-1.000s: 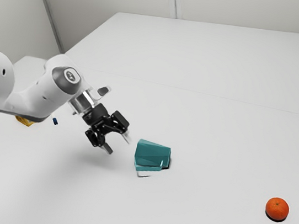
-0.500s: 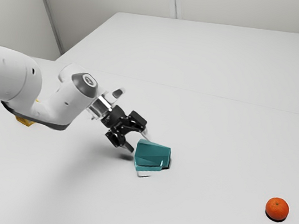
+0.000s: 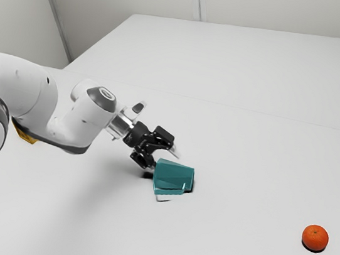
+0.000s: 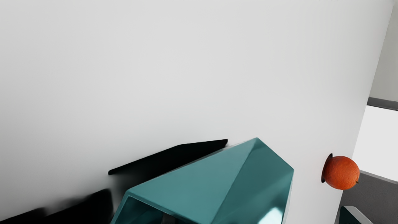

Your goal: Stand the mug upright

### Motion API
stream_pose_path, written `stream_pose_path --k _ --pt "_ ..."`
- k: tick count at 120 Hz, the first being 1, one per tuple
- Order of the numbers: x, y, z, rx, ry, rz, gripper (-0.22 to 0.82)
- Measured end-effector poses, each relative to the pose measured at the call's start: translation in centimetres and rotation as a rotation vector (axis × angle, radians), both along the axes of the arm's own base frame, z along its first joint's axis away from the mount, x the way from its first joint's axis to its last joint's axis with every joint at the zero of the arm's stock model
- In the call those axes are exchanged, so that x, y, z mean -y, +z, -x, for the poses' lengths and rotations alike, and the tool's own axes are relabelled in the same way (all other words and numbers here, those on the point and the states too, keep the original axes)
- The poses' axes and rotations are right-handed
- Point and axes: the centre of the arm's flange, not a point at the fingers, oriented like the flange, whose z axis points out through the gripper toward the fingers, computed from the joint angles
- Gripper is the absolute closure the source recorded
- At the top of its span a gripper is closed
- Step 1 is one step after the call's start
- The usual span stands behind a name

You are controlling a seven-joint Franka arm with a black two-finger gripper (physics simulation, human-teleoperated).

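1. Mug (image 3: 173, 177), teal, faceted, glossy: lying on its side on the white bench (image 3: 249, 151), just below centre of the exterior frame.
2. Black two-finger hand (image 3: 165, 160): spread, one fingertip (image 4: 168, 219) inside the mug's mouth.
3. Step, as judged: lining up the grasp. Next move calls for closing on the wall, then lifting and rotating mouth-up.

You can read no text, label, brand, number or sign here; the small mark (image 3: 106, 93) on the rounded grey cap (image 3: 100, 100) of the smooth white robot arm (image 3: 82, 124) is too small to make out
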Motion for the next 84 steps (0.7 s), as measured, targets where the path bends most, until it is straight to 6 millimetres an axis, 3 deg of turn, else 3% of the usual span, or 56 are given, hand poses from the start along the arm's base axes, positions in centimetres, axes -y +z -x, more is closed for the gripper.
stream_pose_path --k 35,58,84 --pt "0.4 -0.4 0.2 0.009 0.014 0.038 0.5" --pt "1.2 -0.2 0.2 0.019 0.01 0.052 0.64" --pt "2.2 0.5 0.2 0.038 0.0 0.068 0.73"
